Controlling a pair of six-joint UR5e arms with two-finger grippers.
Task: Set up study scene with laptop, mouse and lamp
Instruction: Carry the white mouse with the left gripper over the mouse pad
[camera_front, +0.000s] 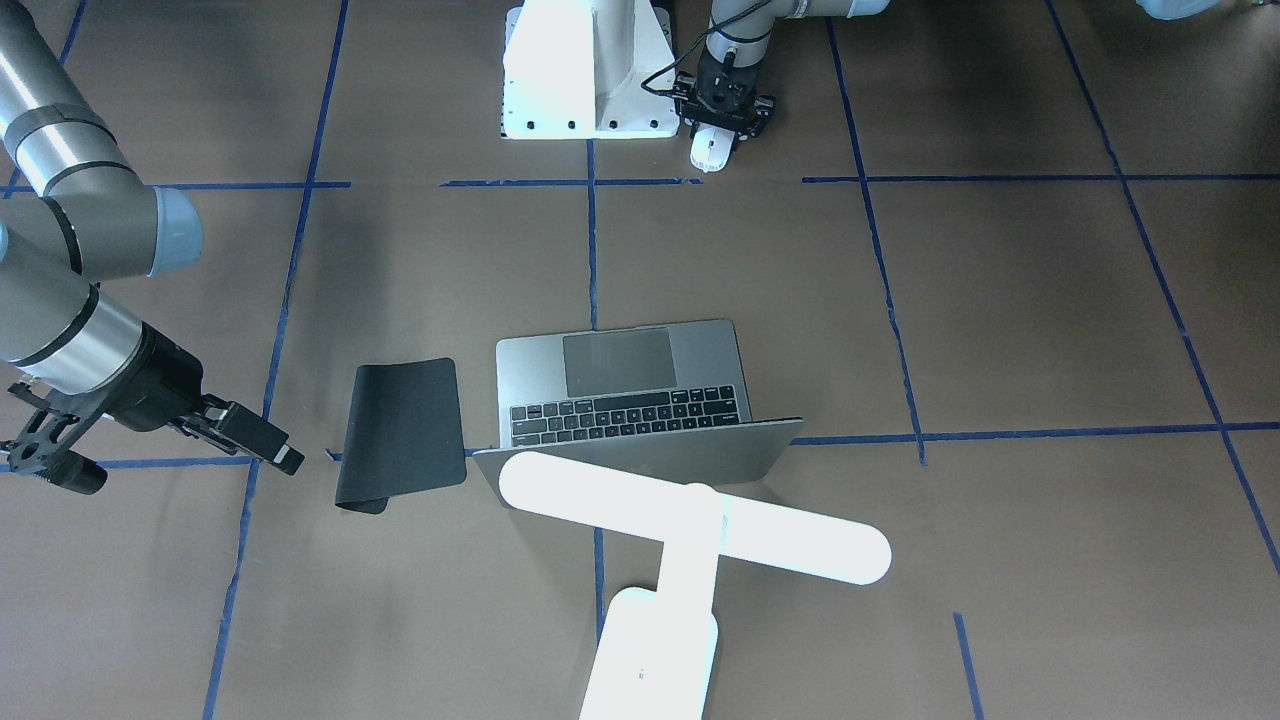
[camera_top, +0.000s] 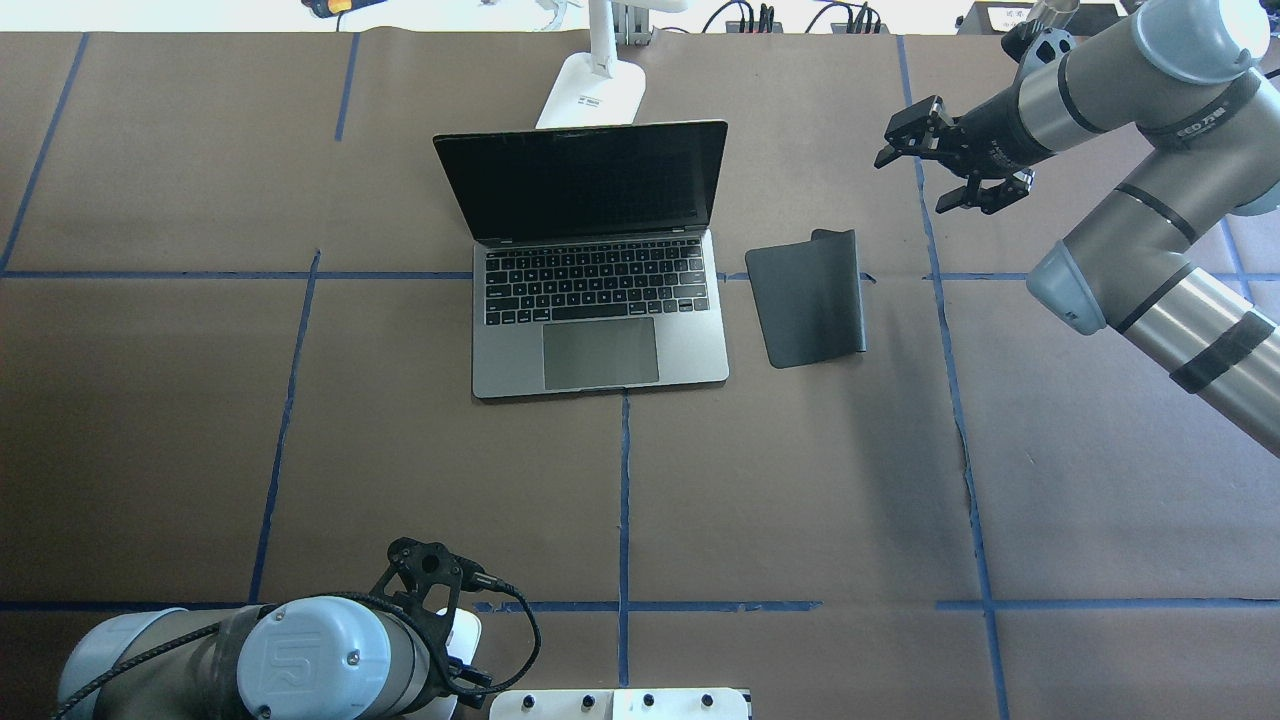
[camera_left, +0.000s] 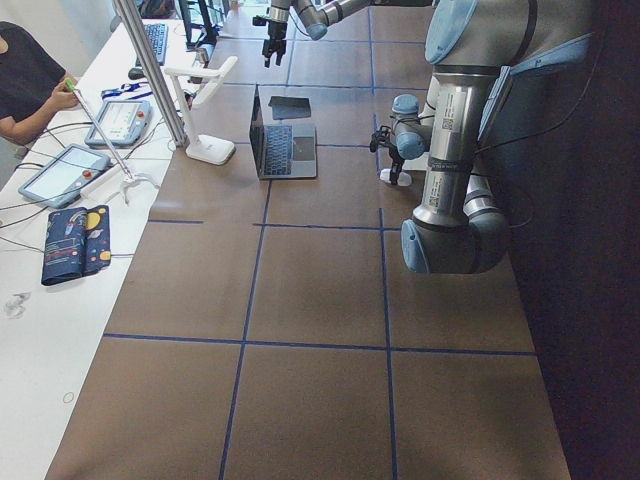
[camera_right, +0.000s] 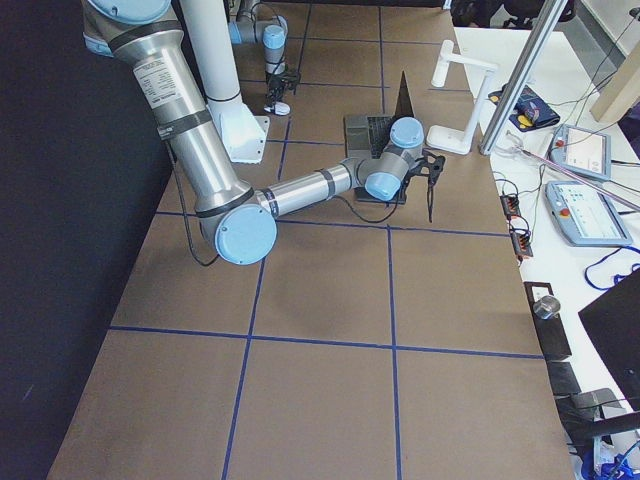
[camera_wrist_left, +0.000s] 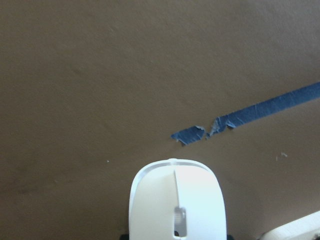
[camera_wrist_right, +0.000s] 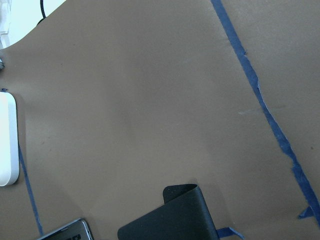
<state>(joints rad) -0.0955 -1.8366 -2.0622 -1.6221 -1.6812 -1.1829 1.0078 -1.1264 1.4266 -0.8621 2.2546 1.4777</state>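
**A:** Overhead: position of the laptop (camera_top: 600, 300)?

**B:** Middle of the table (camera_top: 150, 420), open, screen dark. Directly behind it, base of the lamp (camera_top: 592, 95). Just beside it on the robot's right, black mat (camera_top: 808, 295), far edge curled up. Beyond the mat, right gripper (camera_top: 912, 183): fingers spread wide, empty.

**A:** And the mouse (camera_top: 463, 632)?

**B:** Near edge, a white sliver next to the left arm (camera_top: 320, 655). Well apart from the laptop.

**A:** Front-facing?

**B:** Beside the white pedestal (camera_front: 585, 80), left gripper (camera_front: 720, 125) pointing down, pinching the mouse, with the mouse's front end sticking out from under it. Lamp head across the foreground, overlapping the laptop lid in view.

**A:** Left wrist?

**B:** Mouse at bottom centre, black pads against both flanks. Torn blue tape (camera_wrist_left: 260, 112) ahead of it. Lifted or resting on the table: cannot tell.

**A:** Right wrist?

**B:** Brown table, curled mat corner at the bottom, lamp base at the left edge, laptop corner bottom left.

**A:** Side views?

**B:** Same layout, grippers too small to judge. Person (camera_left: 25, 85) at the side bench in the left one.
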